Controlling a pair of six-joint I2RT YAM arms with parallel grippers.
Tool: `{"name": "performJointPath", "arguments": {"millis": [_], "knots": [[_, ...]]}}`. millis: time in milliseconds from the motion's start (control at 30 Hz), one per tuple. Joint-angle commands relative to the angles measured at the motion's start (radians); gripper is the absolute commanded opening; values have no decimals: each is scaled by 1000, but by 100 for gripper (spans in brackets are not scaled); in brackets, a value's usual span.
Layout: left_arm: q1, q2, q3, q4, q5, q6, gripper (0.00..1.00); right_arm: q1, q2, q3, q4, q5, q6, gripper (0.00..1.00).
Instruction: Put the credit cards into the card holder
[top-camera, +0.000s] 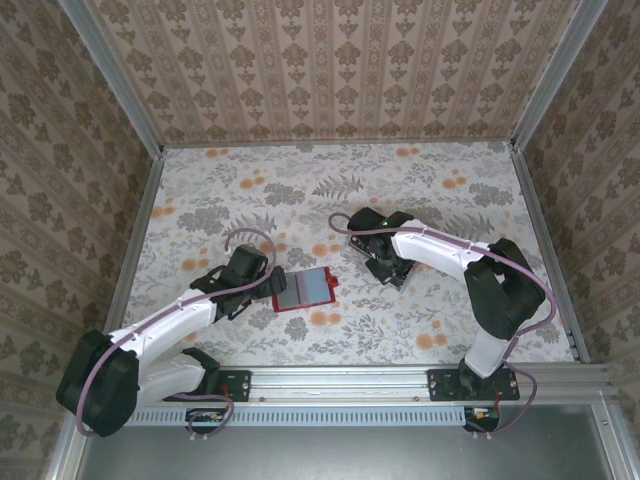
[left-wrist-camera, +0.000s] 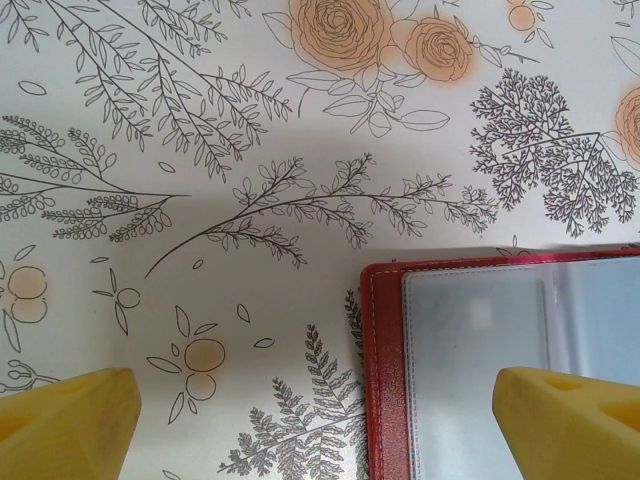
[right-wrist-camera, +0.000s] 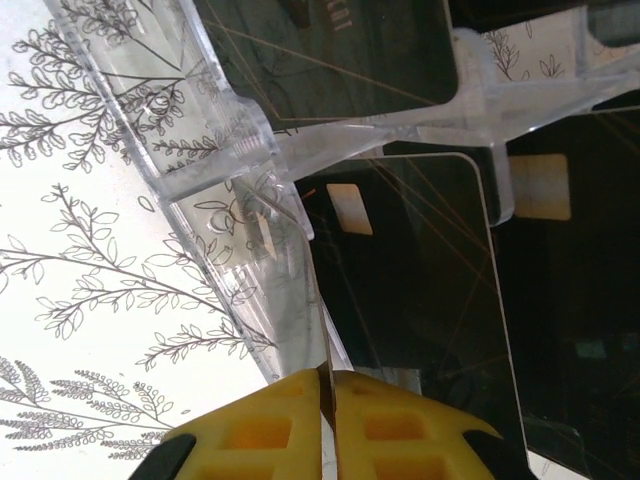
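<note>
I see right gripper (right-wrist-camera: 328, 402) pinched shut on edge of black credit card (right-wrist-camera: 410, 290) in clear slotted tray (right-wrist-camera: 230, 130), right of centre. Left gripper (left-wrist-camera: 320, 415) wide open over left edge of open red card holder (left-wrist-camera: 385, 380), centre frame.

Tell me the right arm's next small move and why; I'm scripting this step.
Probably lift: the right gripper looks shut on a black card in the clear tray, which it must leave before reaching the open red wallet.

The wallet (top-camera: 305, 289) lies on the desk (top-camera: 420, 190), left of middle; the tray (right-wrist-camera: 200, 100), at its two o'clock, holds cards (right-wrist-camera: 420, 290).
</note>
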Motion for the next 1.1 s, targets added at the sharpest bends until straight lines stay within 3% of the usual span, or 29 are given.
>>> {"name": "performJointPath", "arguments": {"millis": [0, 133, 333, 467, 667, 867, 1067], "knots": [[4, 9, 30, 6, 6, 9, 100, 0, -45, 25, -39, 0, -36, 9], [5, 3, 33, -3, 5, 12, 100, 0, -87, 67, -65, -38, -40, 0], [4, -21, 33, -23, -8, 9, 100, 13, -177, 128, -88, -150, -14, 0], [4, -35, 27, -42, -17, 7, 100, 30, -230, 123, -14, -277, 94, 0], [4, -45, 25, -103, -51, -18, 100, 103, -265, -37, 393, -497, 403, 0], [4, -48, 24, -155, -78, -46, 100, 163, -196, -212, 845, -593, 667, 0], [2, -50, 13, -175, -84, -64, 100, 189, -89, -246, 1002, -618, 746, 0]]}}
